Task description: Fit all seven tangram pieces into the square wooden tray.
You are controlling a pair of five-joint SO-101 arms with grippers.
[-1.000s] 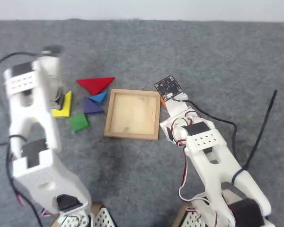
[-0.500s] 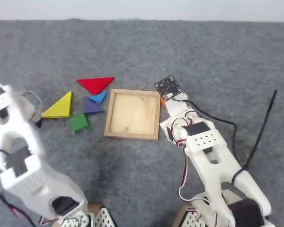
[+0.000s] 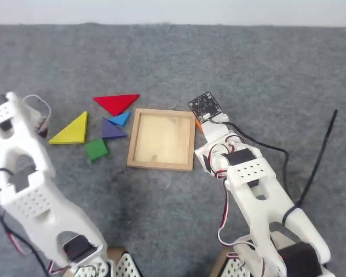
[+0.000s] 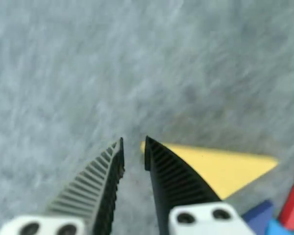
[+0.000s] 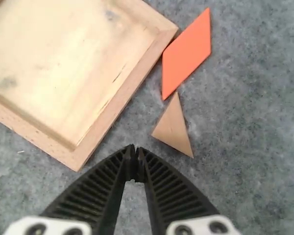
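The square wooden tray (image 3: 132,144) lies mid-table with nothing in it. To its left lie a red triangle (image 3: 116,103), a small blue triangle (image 3: 121,119), a purple triangle (image 3: 111,129), a green square (image 3: 96,149) and a yellow triangle (image 3: 72,131). My left gripper (image 4: 134,143) hovers just off the yellow triangle's (image 4: 215,164) outer tip, its fingers slightly open around nothing. My right gripper (image 5: 134,152) is shut and empty beside the tray's corner (image 5: 137,83). An orange parallelogram (image 5: 186,51) and a small tan triangle (image 5: 174,127) lie just ahead of it.
The table is covered in grey carpet. The right arm (image 3: 248,173) with its camera board (image 3: 206,105) stands close against the tray's right side. The left arm (image 3: 17,150) rises along the table's left edge. A black cable (image 3: 320,156) runs at the right.
The left arm swung off the yellow triangle toward the table's left edge, uncovering the piece, then came slightly back. The pieces, tray and right arm have not moved.
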